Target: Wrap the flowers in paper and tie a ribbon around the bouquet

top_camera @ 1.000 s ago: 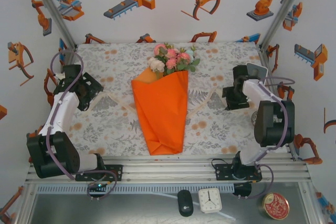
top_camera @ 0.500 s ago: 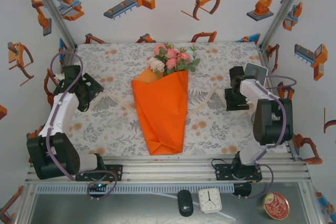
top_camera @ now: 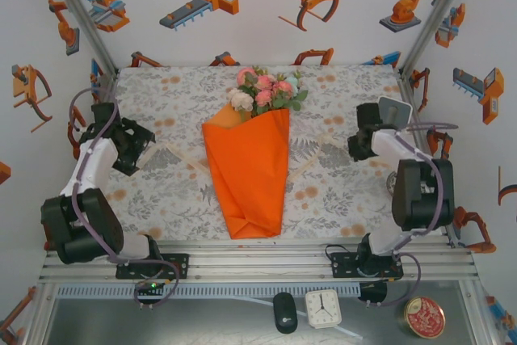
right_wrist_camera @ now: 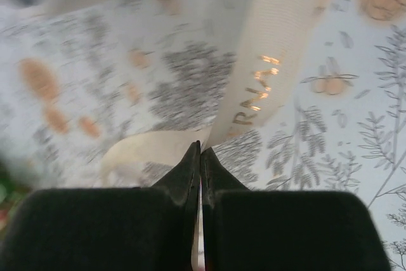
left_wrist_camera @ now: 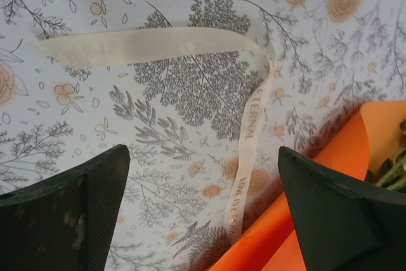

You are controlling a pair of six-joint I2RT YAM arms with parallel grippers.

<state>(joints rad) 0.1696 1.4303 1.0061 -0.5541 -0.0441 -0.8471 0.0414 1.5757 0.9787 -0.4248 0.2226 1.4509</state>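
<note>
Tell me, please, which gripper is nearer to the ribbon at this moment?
Right. The right gripper is shut, and the ribbon appears to be pinched at its fingertips. The left gripper hangs open over the ribbon's other end, which lies on the table, apart from it.

The bouquet (top_camera: 246,169) lies mid-table (top_camera: 161,86), its flowers (top_camera: 266,93) at the far end and the tip of the paper (top_camera: 242,199) cone toward my bases. The ribbon (top_camera: 179,155) runs under the cone and out to both sides. My left gripper (top_camera: 129,145) hangs over its left stretch. My right gripper (top_camera: 361,145) is at its right end, the band seemingly between the tips, though that view is blurred. Before the rail, a clock (top_camera: 322,308) sits between a mouse (top_camera: 284,313) on its left and a tin (top_camera: 424,317) on its right.
</note>
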